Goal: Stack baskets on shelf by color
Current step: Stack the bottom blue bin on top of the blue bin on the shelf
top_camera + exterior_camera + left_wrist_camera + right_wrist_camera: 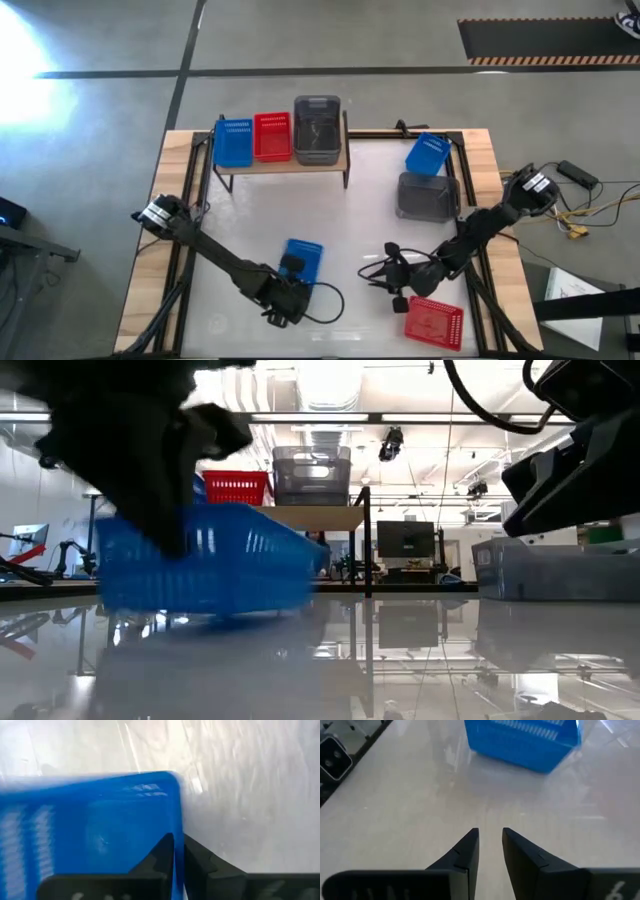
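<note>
Left gripper (293, 268): lower centre of the high view, fingers clamped on one wall of a blue basket (303, 257), one finger inside, one outside.
Held basket: perforated plastic, rectangular; in the low view it fills the left side, blurred.
Right gripper (385, 272): lower right of centre, fingers close together with a narrow gap, gripping nothing, above bare table (360, 215).
Shelf (282, 160): upper left; pale wood top, black legs. On it, in a row: blue basket (233, 143), red basket (272, 136), grey basket (318, 128).
Around: second loose blue (428, 153) touching a grey one (428, 195), upper right; red one (434, 322) at lower right, just beside the right gripper.
Table: white, glossy, wooden edges.
</note>
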Available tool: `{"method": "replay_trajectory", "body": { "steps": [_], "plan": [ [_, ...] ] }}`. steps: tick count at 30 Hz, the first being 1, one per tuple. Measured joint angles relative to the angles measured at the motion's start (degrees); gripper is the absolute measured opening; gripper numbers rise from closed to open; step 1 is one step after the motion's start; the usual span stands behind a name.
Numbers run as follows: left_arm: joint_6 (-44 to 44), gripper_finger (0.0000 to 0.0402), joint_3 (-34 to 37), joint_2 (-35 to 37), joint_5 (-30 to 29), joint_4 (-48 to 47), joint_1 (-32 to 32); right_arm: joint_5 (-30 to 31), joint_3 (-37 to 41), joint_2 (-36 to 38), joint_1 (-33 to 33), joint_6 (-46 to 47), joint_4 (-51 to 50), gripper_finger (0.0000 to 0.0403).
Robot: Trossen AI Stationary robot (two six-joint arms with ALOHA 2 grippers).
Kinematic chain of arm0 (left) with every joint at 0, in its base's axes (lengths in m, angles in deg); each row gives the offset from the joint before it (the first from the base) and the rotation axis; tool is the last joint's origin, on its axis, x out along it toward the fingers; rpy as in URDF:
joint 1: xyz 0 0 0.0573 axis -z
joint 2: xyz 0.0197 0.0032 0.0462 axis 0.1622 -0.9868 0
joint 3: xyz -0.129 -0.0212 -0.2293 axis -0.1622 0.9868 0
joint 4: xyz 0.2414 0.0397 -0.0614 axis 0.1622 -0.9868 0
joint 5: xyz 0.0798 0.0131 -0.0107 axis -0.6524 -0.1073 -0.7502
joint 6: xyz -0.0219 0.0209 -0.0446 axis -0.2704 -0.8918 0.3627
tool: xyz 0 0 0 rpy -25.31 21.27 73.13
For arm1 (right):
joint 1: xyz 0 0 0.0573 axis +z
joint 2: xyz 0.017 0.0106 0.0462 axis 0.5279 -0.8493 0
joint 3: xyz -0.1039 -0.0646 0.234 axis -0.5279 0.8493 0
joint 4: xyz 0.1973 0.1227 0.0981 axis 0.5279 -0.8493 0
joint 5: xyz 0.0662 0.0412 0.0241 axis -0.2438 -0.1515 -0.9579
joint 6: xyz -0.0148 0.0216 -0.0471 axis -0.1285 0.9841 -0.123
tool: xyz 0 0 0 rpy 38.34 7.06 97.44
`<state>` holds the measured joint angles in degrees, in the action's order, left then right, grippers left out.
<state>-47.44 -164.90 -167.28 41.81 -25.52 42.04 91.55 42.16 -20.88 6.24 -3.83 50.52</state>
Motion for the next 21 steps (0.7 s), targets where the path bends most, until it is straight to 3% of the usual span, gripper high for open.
{"method": "replay_trajectory", "body": {
  "steps": [3,13,18,21],
  "plan": [
    [2.51,0.0004,-1.51,2.48,-1.01,-3.25,-0.08,-0.34,-1.34,-2.31,0.00,-0.19,-2.01,0.0077],
    [13.70,0.0000,-10.26,17.00,-14.01,-33.17,0.38,-0.33,-5.23,-11.15,-0.26,-6.58,-1.92,0.0068],
    [13.30,0.0000,-11.84,26.04,-22.04,-44.22,-3.55,-0.12,-7.28,-14.41,-0.37,-6.64,-2.11,0.0063],
    [6.61,0.0000,-11.20,31.71,-23.95,-47.32,-8.76,0.19,-8.35,-15.40,-0.47,-7.61,-1.91,0.0060]
  ]
}}
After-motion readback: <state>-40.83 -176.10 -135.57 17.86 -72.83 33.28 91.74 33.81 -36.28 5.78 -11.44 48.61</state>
